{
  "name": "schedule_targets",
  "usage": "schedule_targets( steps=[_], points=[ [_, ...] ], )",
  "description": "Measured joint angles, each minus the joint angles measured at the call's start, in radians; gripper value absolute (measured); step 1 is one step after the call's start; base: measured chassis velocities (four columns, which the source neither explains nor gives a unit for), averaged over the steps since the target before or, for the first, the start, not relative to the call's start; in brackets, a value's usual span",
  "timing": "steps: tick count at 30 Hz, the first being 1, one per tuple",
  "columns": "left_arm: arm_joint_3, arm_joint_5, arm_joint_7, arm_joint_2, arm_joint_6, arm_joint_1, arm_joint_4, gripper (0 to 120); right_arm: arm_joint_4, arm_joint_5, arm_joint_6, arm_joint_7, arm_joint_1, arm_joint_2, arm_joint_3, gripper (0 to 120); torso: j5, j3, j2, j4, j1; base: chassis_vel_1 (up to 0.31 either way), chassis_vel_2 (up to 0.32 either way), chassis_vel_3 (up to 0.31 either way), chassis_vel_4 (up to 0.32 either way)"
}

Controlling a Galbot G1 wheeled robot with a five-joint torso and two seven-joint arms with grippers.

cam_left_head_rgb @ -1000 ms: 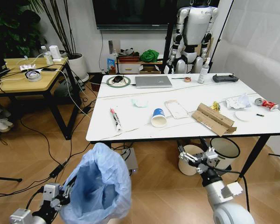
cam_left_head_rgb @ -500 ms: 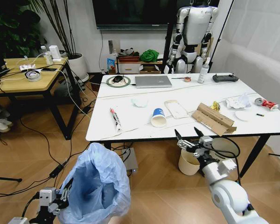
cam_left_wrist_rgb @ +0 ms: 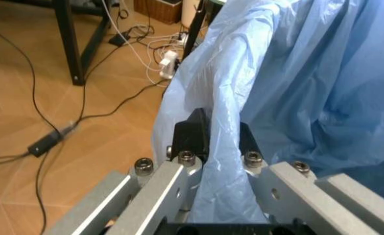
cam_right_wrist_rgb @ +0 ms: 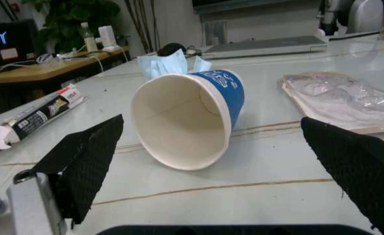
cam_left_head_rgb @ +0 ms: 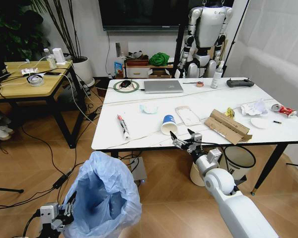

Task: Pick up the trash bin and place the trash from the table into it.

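The right tool (cam_left_head_rgb: 183, 139) sat at the near edge of the desk (cam_left_head_rgb: 139, 116), a little below the middle of the head view, with its fingers spread wide. The blue-white paper cup (cam_left_head_rgb: 169, 125) lay on its side just beyond the tool, its open mouth toward it. In the right wrist view the cup (cam_right_wrist_rgb: 190, 116) filled the centre, framed by the two black pads (cam_right_wrist_rgb: 87, 166) at the lower left and lower right, apart from both. A crumpled light-blue tissue (cam_right_wrist_rgb: 169, 61) lay just behind the cup, and a small torn packaging box lay to the cup's left on the desk.

The trash bin (cam_left_head_rgb: 107, 198), lined with a light-blue bag, stood in the lower left of the head view. The left tool (cam_left_wrist_rgb: 215, 147) was clamped on the bag's rim (cam_left_wrist_rgb: 221, 161), with the plastic pinched between its black fingers.
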Motion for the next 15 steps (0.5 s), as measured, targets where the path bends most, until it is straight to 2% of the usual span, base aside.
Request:
schedule_targets(
  steps=[9, 15],
  points=[
    [0.006, -0.032, -0.022, -0.012, 0.02, -0.008, -0.004, 1, -0.081, 0.008, -0.001, -0.007, 0.074, -0.006, -0.038, 100, 0.0, 0.0, 0.0, 0.0001, 0.0, 0.0, 0.0, 0.0, 0.0],
    [0.008, -0.024, -0.023, -0.025, 0.02, -0.007, -0.007, 1, -0.145, 0.004, 0.012, -0.022, 0.116, 0.022, -0.067, 100, 0.0001, 0.0, -0.001, 0.0002, 0.0, 0.0, 0.0, 0.0, 0.0]
  ],
)
